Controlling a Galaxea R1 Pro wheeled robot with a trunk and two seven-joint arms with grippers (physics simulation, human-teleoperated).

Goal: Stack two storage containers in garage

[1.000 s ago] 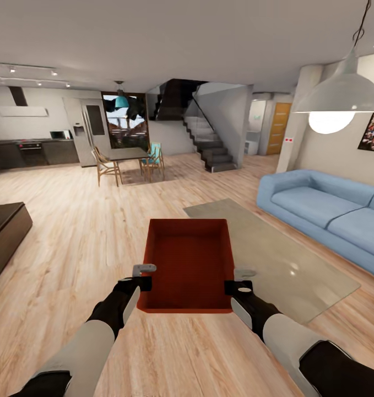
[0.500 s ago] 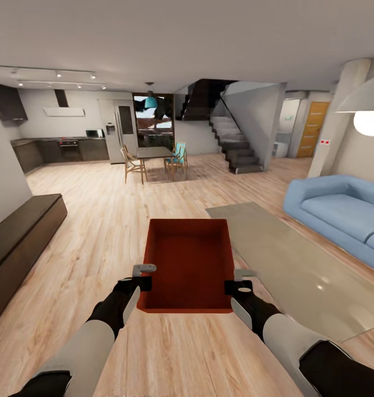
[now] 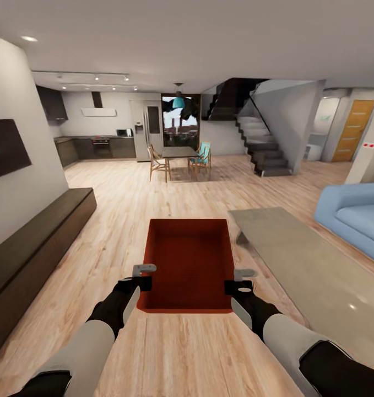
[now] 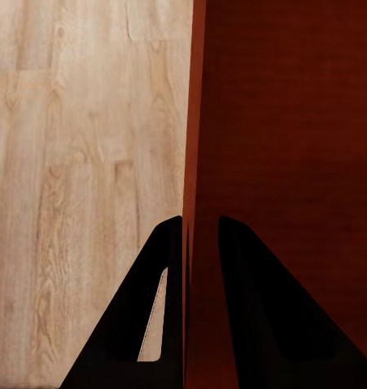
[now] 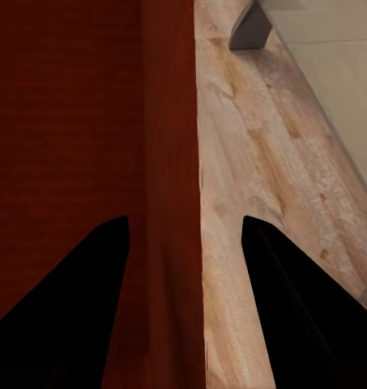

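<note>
Room: I am in the living room [image 3: 126, 209], on light plank flooring, with the low coffee table on my right.
Container: one storage container [image 3: 188, 264] hangs between my arms, clear of the planks.
Left gripper [image 4: 201, 243]: clenched across its left wall.
Right gripper [image 5: 183, 235]: straddles the right wall; the gap looks wider, so I cannot tell how firm it is.
Risk: I judge a loose right pinch could let the box tilt or slip while driving.

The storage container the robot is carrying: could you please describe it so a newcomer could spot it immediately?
Over the light wood floor, between the long dark cabinet and the beige low coffee table, sits the storage container. It is an orange-red, open-topped box, empty, held between the left pincer and right pincer.
</note>
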